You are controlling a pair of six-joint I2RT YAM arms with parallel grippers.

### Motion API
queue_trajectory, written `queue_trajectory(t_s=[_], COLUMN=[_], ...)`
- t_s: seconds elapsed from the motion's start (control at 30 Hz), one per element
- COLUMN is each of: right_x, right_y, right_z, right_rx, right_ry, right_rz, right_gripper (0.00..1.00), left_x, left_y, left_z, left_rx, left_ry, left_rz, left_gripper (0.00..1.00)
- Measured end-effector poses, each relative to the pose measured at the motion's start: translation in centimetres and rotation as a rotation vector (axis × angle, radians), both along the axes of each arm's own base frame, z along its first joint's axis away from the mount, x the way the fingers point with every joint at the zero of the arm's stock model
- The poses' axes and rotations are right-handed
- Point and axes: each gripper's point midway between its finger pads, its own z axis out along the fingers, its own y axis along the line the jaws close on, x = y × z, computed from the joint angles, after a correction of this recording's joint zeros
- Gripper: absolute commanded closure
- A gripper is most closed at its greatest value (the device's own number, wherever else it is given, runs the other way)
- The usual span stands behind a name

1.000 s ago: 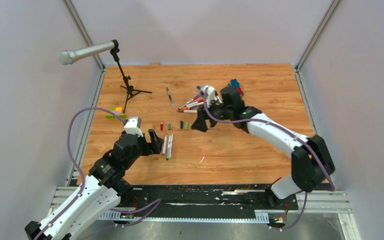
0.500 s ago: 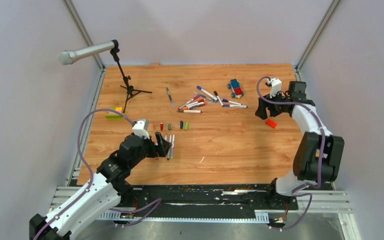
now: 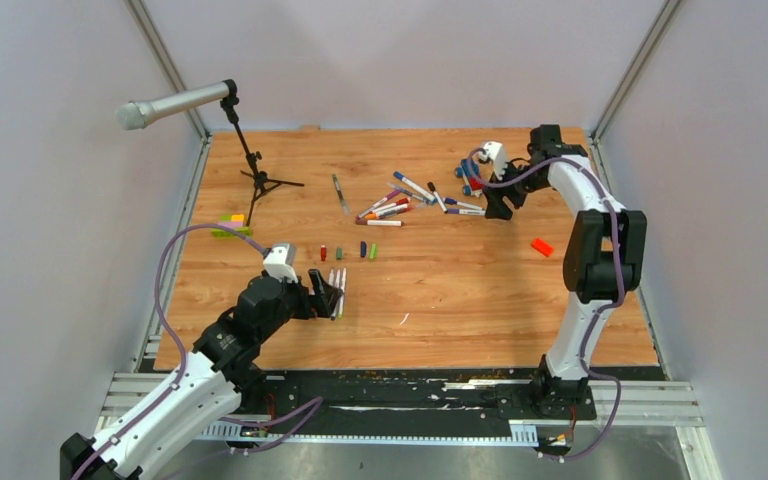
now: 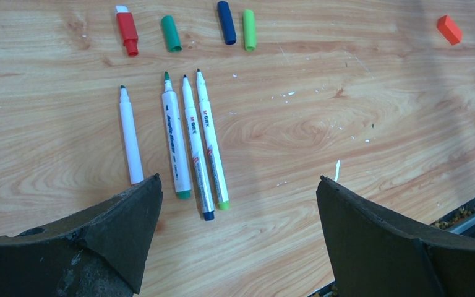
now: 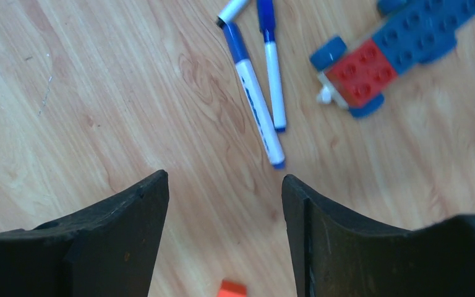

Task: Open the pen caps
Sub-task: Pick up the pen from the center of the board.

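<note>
We find the left gripper closest to the near edge, left of centre, its jaws spread wide and holding nothing. Just beyond it lie four uncapped pens, side by side, tips towards the far edge. Three lie close together and the fourth lies slightly apart on the left. Farther on, four caps lie in a row: red, green, blue and light green, all apart from the pens. An orange block lies towards the right edge. Past mid-bench, a pile of capped pens lies scattered. The right gripper hangs at the pile's right end, jaws apart and empty. Two blue-capped pens lie just ahead of it, beside a car towards the far-right corner.
</note>
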Motion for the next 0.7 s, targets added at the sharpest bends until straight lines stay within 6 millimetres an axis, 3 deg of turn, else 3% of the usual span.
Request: queue_trajectory(t_s=[0.33,0.5,0.7], right_x=[1.3,3.4,3.2], right_y=[5.5,6.1,6.0], right_z=[-1.9,-2.8,-4.2], right_rx=[-0.088,-0.127,-0.168], right_ry=[-0.1,-0.135,-0.113], right_rz=[0.432,0.498,0.542], right_gripper=[0.4,0.5,0.53], left_x=[0.2,0.4,0.5], left_y=[-0.1,0.0,0.1], left_z=[-0.5,-0.6,-0.4], left_rx=[0.007,0.013,0.011], left_ry=[0.004,0.003,-0.007], left_rz=[0.002,0.009,0.016], left_gripper=[0.0,0.0,0.0])
